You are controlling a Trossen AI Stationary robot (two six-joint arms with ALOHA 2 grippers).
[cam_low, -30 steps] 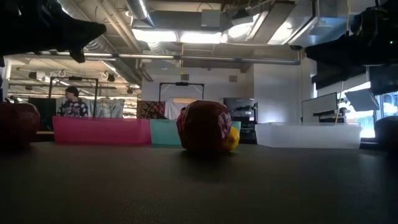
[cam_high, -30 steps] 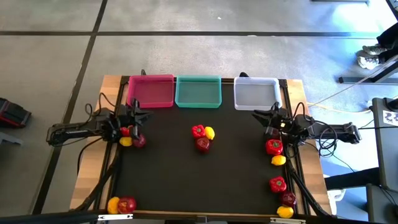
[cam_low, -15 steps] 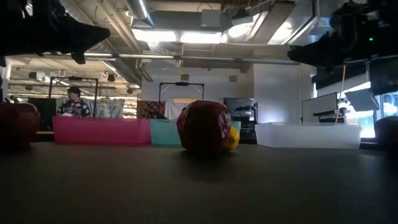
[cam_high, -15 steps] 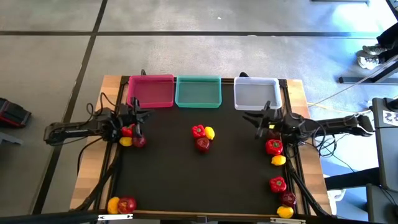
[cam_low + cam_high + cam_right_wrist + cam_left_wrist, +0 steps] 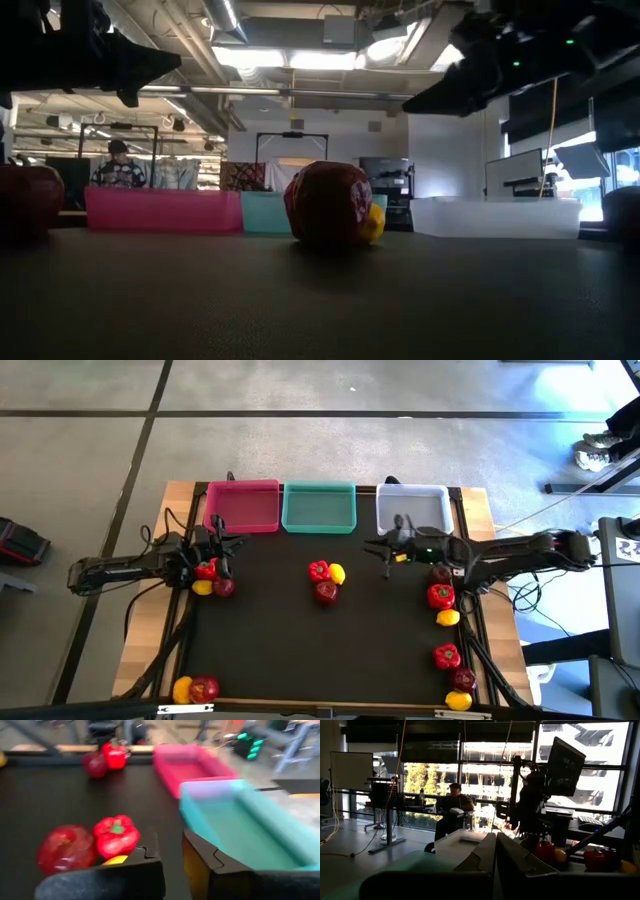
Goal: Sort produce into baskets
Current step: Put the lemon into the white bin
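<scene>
In the middle of the black mat lies a pile of produce: a red pepper (image 5: 318, 570), a lemon (image 5: 337, 573) and an apple (image 5: 326, 592); in the right wrist view, the pepper (image 5: 116, 835) and apple (image 5: 66, 847). My right gripper (image 5: 378, 550) hovers right of this pile, in front of the grey-white basket (image 5: 413, 510), nearly shut and holding nothing. My left gripper (image 5: 222, 545) hangs shut and empty over a pepper (image 5: 206, 570), lemon (image 5: 202, 587) and apple (image 5: 224, 587) at the left edge. The pink basket (image 5: 243, 507) and teal basket (image 5: 319, 507) stand along the far edge.
More produce lies along the right edge: an apple (image 5: 440, 573), a pepper (image 5: 441, 596), a lemon (image 5: 448, 618), and a second group toward the near right corner (image 5: 458, 678). A lemon and an apple (image 5: 195, 689) sit at the near left corner. A person (image 5: 118, 165) shows beyond the table.
My right gripper has swung from above the right-edge produce toward the table's left, rising a little, and now hovers in front of the grey-white basket, nearer the middle pile. No produce has moved.
</scene>
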